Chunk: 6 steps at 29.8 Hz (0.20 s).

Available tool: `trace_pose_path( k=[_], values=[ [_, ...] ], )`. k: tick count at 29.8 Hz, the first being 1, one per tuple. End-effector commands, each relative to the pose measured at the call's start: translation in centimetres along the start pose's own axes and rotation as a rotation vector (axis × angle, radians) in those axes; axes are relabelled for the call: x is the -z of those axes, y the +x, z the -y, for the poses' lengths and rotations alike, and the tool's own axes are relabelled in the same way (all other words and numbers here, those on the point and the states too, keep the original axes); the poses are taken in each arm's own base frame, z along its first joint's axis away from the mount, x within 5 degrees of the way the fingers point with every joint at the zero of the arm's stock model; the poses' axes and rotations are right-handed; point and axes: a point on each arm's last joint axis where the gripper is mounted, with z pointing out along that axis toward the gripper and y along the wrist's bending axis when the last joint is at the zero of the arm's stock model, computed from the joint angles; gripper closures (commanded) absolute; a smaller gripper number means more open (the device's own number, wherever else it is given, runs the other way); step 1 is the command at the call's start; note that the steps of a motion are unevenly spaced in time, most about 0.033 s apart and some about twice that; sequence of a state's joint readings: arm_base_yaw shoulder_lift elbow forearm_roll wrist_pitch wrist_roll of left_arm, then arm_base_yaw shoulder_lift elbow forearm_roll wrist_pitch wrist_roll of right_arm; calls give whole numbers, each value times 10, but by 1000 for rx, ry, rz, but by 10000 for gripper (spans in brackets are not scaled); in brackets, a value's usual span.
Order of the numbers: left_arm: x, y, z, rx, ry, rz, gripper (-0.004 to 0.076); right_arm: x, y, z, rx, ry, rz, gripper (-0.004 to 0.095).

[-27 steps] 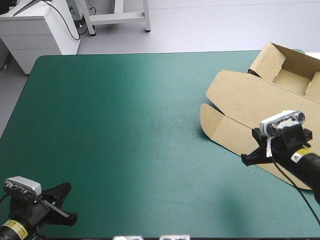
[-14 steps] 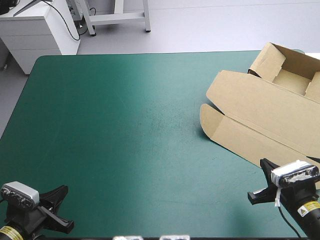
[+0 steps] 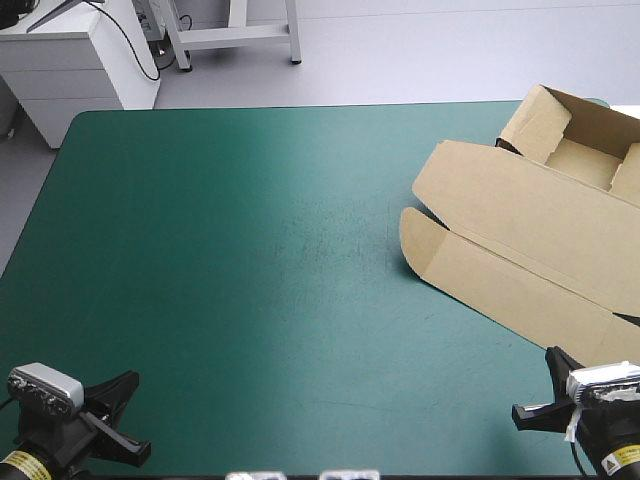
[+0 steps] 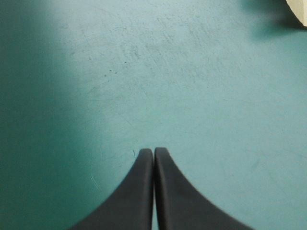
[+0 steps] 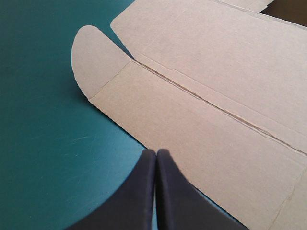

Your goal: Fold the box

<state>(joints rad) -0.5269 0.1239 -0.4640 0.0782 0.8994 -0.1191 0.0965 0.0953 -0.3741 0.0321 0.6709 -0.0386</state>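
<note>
Since the earlier frames the right gripper [image 3: 540, 400] has drawn back off the box [image 3: 520, 230] toward the near right corner of the table, while the left gripper [image 3: 115, 418] has stayed at the near left corner.

From above, the brown box lies at the far right of the teal-green cover [image 3: 250, 250]. Its tray end [image 3: 575, 135], with raised walls, sits at the far right corner. Its long lid panels lie flat toward the middle and end in a rounded flap [image 3: 415, 245]. Each wrist carries a yellow sticker [image 3: 22, 462] whose print is too small to read.

Along the left wrist, the black fingers of the left gripper [image 4: 154, 152] are pressed together in a point over bare, scuffed cover [image 4: 192, 96]. A pale corner of the box [image 4: 301, 9] shows well ahead.

Along the right wrist, the right gripper [image 5: 156, 152] also has its fingers closed tip to tip with nothing between them. They point at the near edge of the flat panel [image 5: 201, 105], and the rounded flap [image 5: 93, 57] lies ahead to the left. The tips do not touch the board.
</note>
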Motion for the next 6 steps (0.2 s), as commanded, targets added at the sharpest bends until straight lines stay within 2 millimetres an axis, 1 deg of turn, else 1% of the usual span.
trace_pose_path(
  k=[1,6],
  values=[
    [2,-13,1,1,14,80,732,3,-11,1,-8,11,60,928],
    [2,-13,1,1,14,80,732,3,-11,1,-8,11,60,928]
  ],
)
